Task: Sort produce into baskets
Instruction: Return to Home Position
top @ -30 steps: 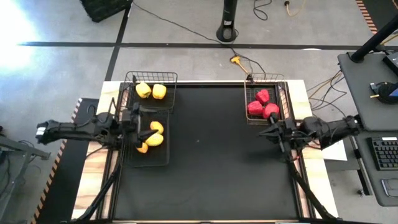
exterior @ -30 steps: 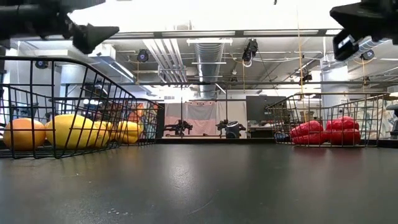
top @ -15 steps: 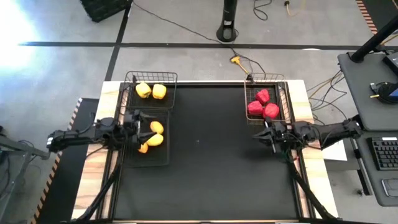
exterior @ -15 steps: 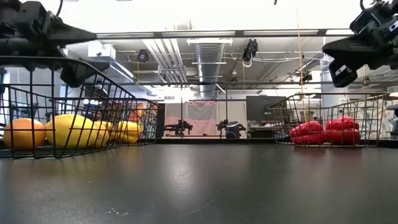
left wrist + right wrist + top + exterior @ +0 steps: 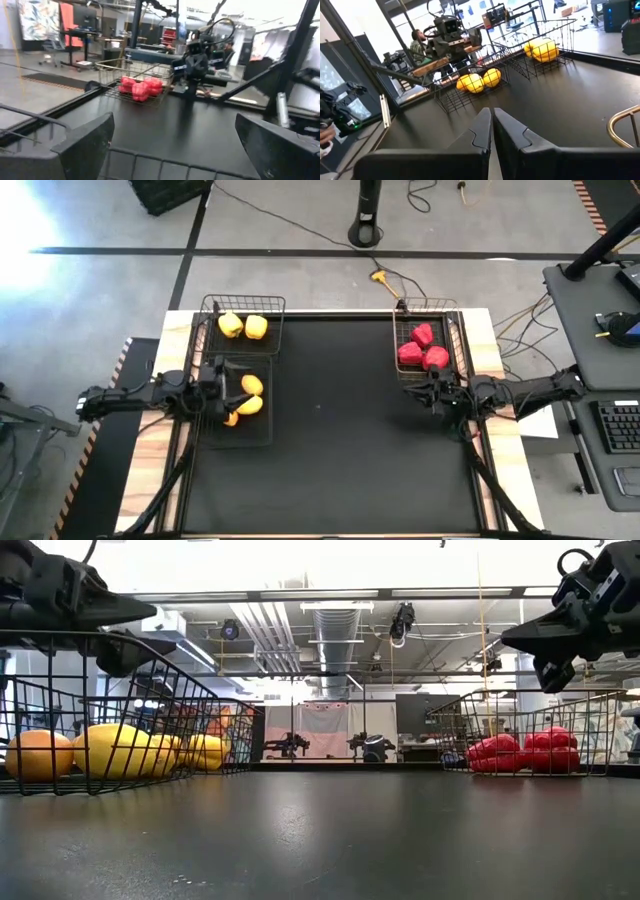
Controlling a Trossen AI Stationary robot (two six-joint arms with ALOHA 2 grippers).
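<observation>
Gaping wide above the lemon basket (image 5: 252, 432), left pincer (image 5: 232, 392); right pincer (image 5: 410, 392) closed, apparently near red peppers (image 5: 422, 352).

Rear basket (image 5: 275, 345) behind front basket (image 5: 250, 432) at L; third basket (image 5: 441, 320) at R.

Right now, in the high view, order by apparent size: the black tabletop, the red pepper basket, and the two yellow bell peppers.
1. black tabletop
2. red pepper basket
3. left yellow bell pepper and right yellow bell pepper: smallest, look alike, so tied.
</observation>
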